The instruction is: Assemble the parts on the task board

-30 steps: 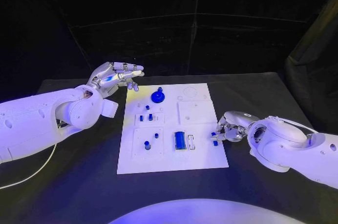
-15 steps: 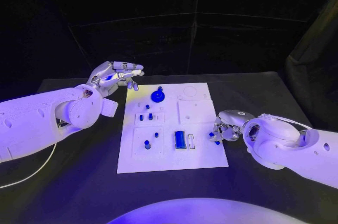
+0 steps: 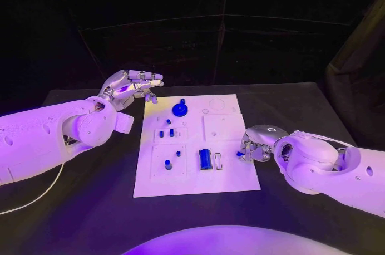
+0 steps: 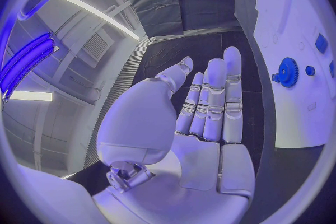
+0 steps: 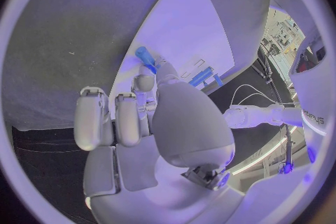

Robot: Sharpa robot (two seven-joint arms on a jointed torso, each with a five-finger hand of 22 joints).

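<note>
From my station I read one piece of writing: a dark logo on the white arm casing at the edge of the right wrist view, too small and bent for me to spell out. I see no label on the task board [image 3: 228, 180] that I can read.

The task board lies flat in the middle of the black table [image 3: 312, 99]. On it I count one round blue gear-like part [image 3: 179, 109] near the far end, with one small blue knob just beside it in the left wrist view. Below that stand two short blue pegs [image 3: 165, 133] side by side, then two more small blue pieces lower on the left half. One long blue block [image 3: 205, 158] lies beside one pale rectangular frame [image 3: 216, 160].

The right robot hand [image 3: 253, 151] is at the board's right edge, raised above it, and pinches one small blue cylinder [image 5: 145, 57] at its fingertips; the right wrist view shows that part against the board's rim.

The left robot hand [image 3: 131, 87] hangs above the table beyond the board's far left corner, released, its fingers [image 4: 217, 95] straight, close together and holding nothing.
</note>
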